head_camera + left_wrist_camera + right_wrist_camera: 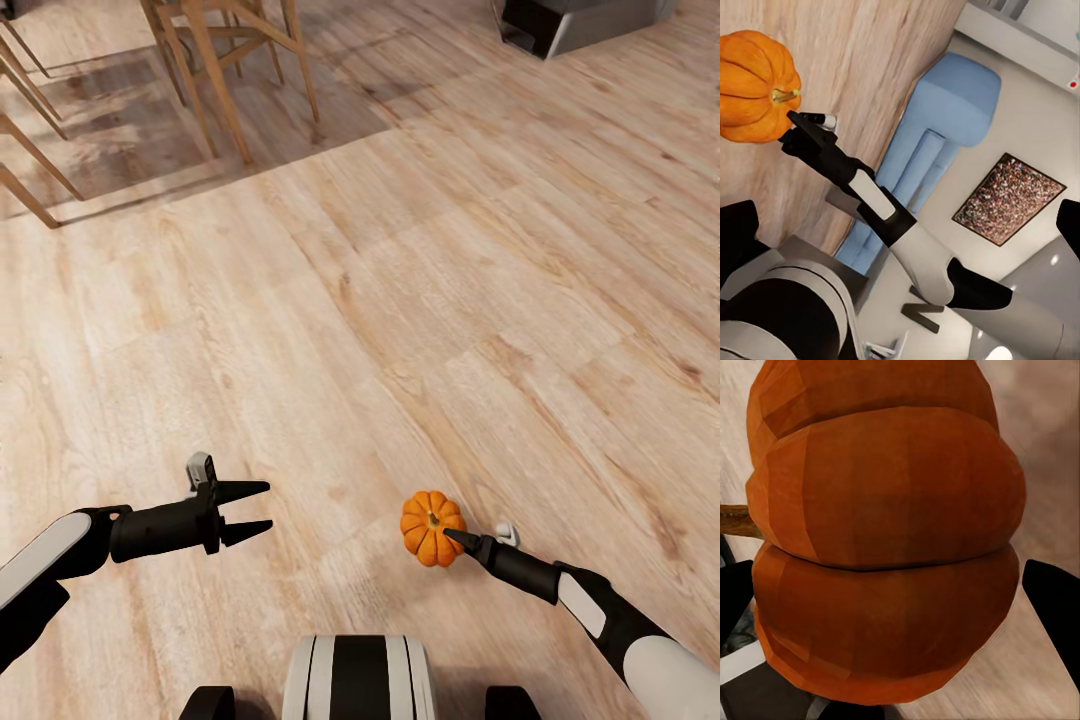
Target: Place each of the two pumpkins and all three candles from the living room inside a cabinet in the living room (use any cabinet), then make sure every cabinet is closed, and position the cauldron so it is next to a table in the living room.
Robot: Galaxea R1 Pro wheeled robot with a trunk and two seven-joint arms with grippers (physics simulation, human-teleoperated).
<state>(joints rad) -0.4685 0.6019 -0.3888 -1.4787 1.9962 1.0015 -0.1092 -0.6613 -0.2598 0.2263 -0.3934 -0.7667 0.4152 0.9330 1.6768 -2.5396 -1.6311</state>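
Ahead of both grippers, bare wood floor (420, 300) with nothing in the way; wooden chair legs (230, 70) far off beyond the left gripper, a grey unit (580, 22) far off beyond the right one. Right gripper (450, 538) is clamped on a pumpkin (430, 527), fingers either side, held above the floor just ahead of the robot's base (358, 678). Pumpkin is squat and round, no real long axis; stem (432, 519) faces up toward the head camera, sideways across the gripper in the right wrist view. Left gripper (258, 508) hangs well apart from the pumpkin, fingers spread, nothing between. Left wrist view catches a blue sofa (937, 142) beyond the right arm. No containers seen.
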